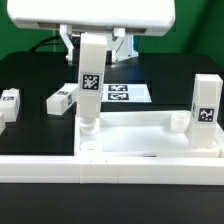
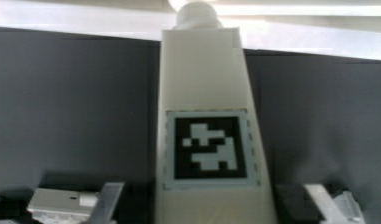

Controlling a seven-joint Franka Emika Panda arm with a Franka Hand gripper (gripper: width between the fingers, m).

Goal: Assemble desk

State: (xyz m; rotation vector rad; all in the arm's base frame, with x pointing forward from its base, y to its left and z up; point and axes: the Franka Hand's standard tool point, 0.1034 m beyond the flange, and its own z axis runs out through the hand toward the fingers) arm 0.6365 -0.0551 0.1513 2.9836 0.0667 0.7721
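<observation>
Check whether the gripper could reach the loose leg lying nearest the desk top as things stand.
Probably not yet: the gripper is shut on an upright leg over the desk top. The loose leg itself lies uncovered.

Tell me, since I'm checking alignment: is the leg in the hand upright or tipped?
Upright: the leg stands vertical over a corner of the desk top.

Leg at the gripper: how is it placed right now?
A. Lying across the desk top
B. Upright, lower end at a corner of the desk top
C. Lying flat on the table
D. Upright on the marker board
B: the leg stands upright between the fingers of the gripper, with its lower end at the corner of the desk top on the exterior view's left.
</observation>
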